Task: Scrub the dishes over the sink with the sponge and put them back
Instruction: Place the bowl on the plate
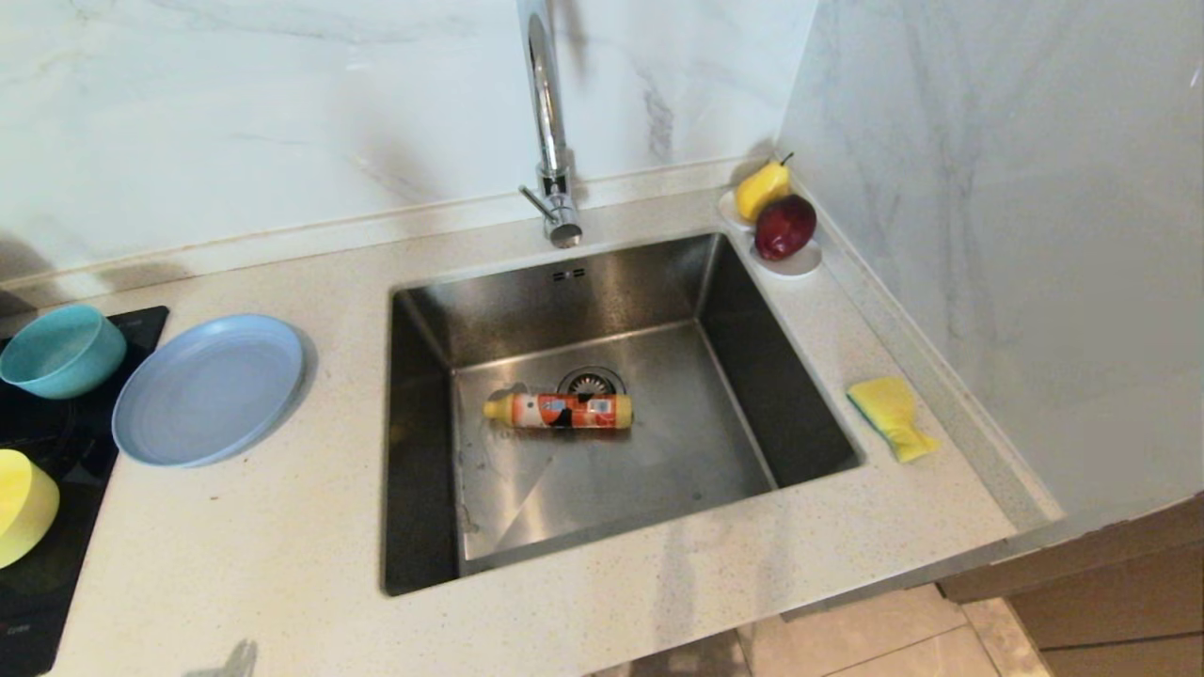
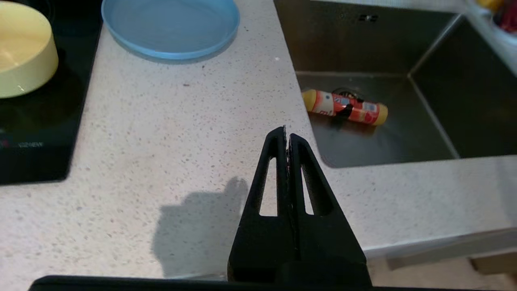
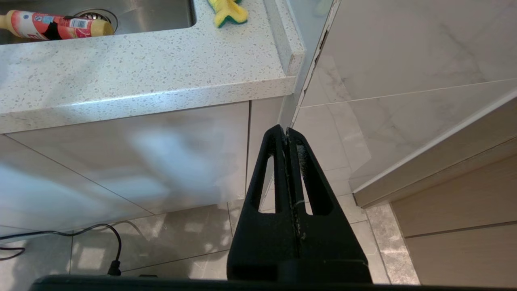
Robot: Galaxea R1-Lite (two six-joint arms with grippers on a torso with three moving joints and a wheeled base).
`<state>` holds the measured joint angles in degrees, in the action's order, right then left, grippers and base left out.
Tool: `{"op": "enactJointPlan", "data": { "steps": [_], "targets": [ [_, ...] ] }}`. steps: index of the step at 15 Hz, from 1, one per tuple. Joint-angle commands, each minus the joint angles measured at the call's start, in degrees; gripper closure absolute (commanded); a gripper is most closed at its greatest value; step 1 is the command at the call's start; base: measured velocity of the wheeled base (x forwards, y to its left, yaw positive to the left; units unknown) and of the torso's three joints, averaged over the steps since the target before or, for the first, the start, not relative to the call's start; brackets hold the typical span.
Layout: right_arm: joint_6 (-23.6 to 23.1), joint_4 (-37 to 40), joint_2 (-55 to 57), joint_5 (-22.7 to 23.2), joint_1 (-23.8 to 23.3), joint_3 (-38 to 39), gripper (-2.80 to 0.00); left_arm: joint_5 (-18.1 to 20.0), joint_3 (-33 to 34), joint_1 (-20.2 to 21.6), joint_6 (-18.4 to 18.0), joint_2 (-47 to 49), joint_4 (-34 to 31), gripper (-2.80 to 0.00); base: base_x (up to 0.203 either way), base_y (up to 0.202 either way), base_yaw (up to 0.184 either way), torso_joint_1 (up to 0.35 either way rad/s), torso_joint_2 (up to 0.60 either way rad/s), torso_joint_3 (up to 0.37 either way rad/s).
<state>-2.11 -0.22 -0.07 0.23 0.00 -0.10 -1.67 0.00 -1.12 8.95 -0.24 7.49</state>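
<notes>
At the far left, the small teal-blue bowl sits on a black glass cooktop, with the pale yellow bowl at its six o'clock and the wide flat grey-blue plate on the speckled white stone counter at its three o'clock. The left gripper hovers over bare counter with its black fingers pressed together on nothing, the plate at its eleven o'clock. The square stainless steel sink holds a yellow-capped orange detergent bottle lying on its side across the drain, directly under the tall chrome faucet. The yellow sponge with a green scouring side lies on the counter at the sink's three o'clock; a small white dish of fruit stands at one o'clock. The right gripper hangs above counter level before the cabinet, fingers closed and empty.
</notes>
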Motion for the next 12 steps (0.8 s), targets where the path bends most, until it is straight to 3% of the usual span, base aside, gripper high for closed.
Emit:
{"op": "enactJointPlan", "data": {
  "steps": [1, 4, 7, 8, 11, 12],
  "targets": [
    [0.0, 0.0, 0.0, 0.0, 0.0, 0.0, 0.00, -0.2, 2.3, 0.0, 0.5, 0.2, 0.4, 0.00, 0.000, 0.000, 0.000, 0.000, 0.00, 0.000],
    [0.0, 0.0, 0.1, 0.0, 0.0, 0.0, 0.00, -0.4, 2.3, 0.0, -0.3, 0.2, 0.8, 0.00, 0.000, 0.000, 0.000, 0.000, 0.00, 0.000],
    [0.0, 0.0, 0.0, 0.0, 0.0, 0.0, 0.00, 1.3, 2.1, 0.0, -4.5, 0.2, 0.4, 0.00, 0.000, 0.000, 0.000, 0.000, 0.00, 0.000],
    [0.0, 0.0, 0.0, 0.0, 0.0, 0.0, 0.00, 2.5, 1.9, 0.0, -4.4, 0.2, -0.4, 0.00, 0.000, 0.000, 0.000, 0.000, 0.00, 0.000],
    [0.0, 0.0, 0.1, 0.0, 0.0, 0.0, 0.00, 0.8, 1.9, 0.1, -0.1, 0.2, -0.6, 0.00, 0.000, 0.000, 0.000, 0.000, 0.00, 0.000],
    [0.0, 0.0, 0.1, 0.0, 0.0, 0.0, 0.00, 0.6, 1.9, 0.0, -0.2, 0.2, -0.6, 0.00, 0.000, 0.000, 0.000, 0.000, 0.00, 0.000]
  ]
}}
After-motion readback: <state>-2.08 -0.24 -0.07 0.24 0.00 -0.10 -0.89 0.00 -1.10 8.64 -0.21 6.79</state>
